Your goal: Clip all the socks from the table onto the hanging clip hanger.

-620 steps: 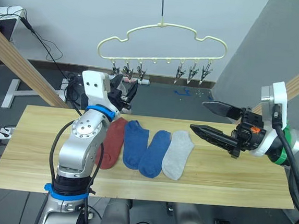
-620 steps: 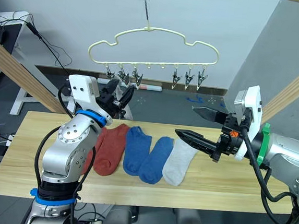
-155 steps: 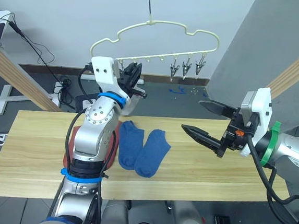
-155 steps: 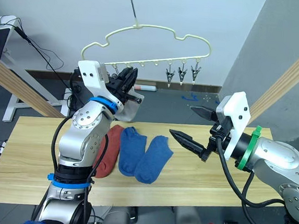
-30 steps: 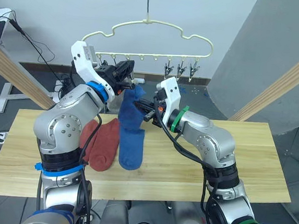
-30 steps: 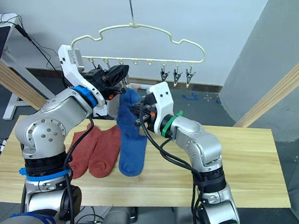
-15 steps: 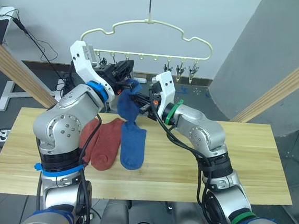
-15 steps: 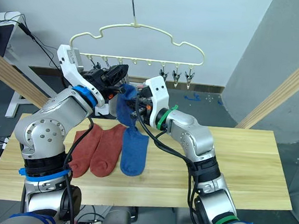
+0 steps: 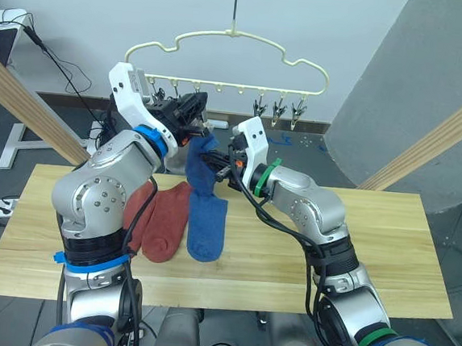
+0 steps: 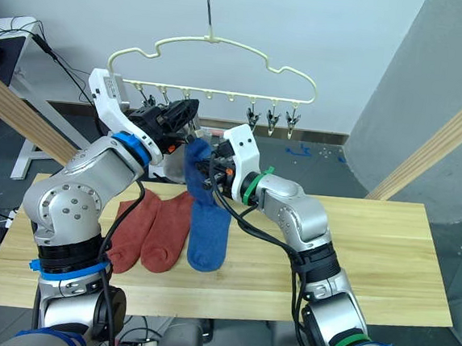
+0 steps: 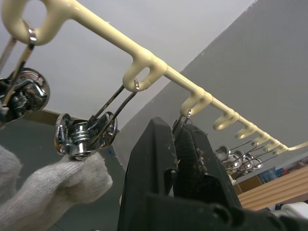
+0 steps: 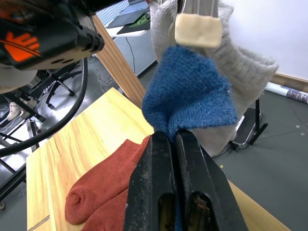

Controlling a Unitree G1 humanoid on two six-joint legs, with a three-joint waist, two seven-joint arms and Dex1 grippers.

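Observation:
My left gripper [image 9: 196, 107] is up at the pale yellow clip hanger [image 9: 227, 35], shut on one of its silver clips [image 11: 182, 120]. On a neighbouring clip hangs a grey sock [image 11: 53, 185]. Just below, my right gripper [image 12: 172, 139] is shut on a blue sock [image 9: 202, 162] and holds its top edge against a clip's pale pad [image 12: 197, 26]. A second blue sock [image 9: 206, 232] and two rust-red socks [image 9: 166, 220] lie on the table [image 9: 370, 250].
Three free clips [image 9: 277, 108] hang at the hanger's right end. Thick wooden poles slant past the table at the left [image 9: 34, 107] and right [image 9: 428, 142]. A grey panel [image 9: 417, 76] stands behind the right side.
The blue sock, bunched up and to the left half a second ago, now hangs straighter under the left gripper. My left gripper has stayed on its clip.

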